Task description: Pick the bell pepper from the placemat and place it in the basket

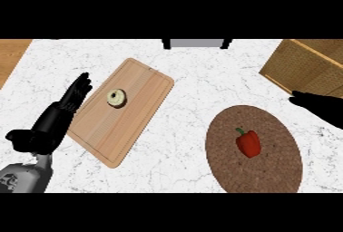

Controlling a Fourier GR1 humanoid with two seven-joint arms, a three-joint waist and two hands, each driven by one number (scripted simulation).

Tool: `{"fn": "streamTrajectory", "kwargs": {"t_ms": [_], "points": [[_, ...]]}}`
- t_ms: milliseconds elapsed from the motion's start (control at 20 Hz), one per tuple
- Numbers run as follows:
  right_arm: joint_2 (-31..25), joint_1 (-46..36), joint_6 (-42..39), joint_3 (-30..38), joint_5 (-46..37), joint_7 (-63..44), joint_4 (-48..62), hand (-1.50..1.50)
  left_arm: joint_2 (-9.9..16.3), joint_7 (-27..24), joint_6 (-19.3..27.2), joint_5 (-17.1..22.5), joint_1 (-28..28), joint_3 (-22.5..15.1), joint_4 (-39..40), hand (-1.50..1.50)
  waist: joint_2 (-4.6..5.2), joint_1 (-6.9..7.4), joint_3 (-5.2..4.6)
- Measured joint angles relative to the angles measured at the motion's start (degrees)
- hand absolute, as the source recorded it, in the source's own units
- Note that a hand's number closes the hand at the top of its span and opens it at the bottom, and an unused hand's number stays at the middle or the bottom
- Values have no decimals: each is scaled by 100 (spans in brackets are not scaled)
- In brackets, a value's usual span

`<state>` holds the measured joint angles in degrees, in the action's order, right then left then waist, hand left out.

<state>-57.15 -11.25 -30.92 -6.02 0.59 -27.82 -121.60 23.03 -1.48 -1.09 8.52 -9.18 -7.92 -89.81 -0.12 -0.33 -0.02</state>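
A red bell pepper [248, 143] with a green stem lies near the middle of a round brown placemat [268, 170] at the right of the counter. A woven tan basket [309, 68] stands at the far right, cut off by the picture's edge. My right hand [323, 108] comes in from the right edge, between basket and placemat, above and right of the pepper and apart from it; only its dark outline shows. My left hand [61, 111] rests open at the left, fingers straight, beside a wooden board.
A wooden cutting board [134, 122] lies slanted at the left centre with a small round pale item [116, 98] on it. A dark and grey object [197, 43] sits at the counter's far edge. White marble counter [188, 95] lies between board and placemat.
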Motion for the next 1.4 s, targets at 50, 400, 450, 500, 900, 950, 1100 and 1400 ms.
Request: {"fn": "streamTrajectory", "kwargs": {"t_ms": [50,400,450,500,900,950,1100,1400], "points": [[103,93,-23,46,-127,87,11,-150,-3,-39,-66,-2,57,37,3,0,1,5,0],[998,588,226,-35,-1104,759,353,-150,-193,-3,-152,-200,-45,132,101,0,12,20,4],[1116,661,298,-87,-1291,953,484,-150,-241,-47,-138,-267,-62,119,155,0,13,21,4],[1252,680,351,-144,-1469,1034,574,-150,-253,-14,-175,-271,-124,160,181,0,14,23,4],[2095,680,975,-496,-2842,2126,1708,-150,-483,67,-254,-478,-172,270,175,0,16,44,5],[2175,693,1049,-519,-2984,2221,1808,-150,-457,125,-321,-449,-81,301,33,0,14,48,4],[2396,630,1151,-486,-3299,2490,2136,-150,-503,212,-412,-528,-147,380,29,0,14,43,4],[2777,615,1158,-335,-3637,2981,2427,-150,-652,80,-584,-665,-52,571,66,0,12,35,2]]}}
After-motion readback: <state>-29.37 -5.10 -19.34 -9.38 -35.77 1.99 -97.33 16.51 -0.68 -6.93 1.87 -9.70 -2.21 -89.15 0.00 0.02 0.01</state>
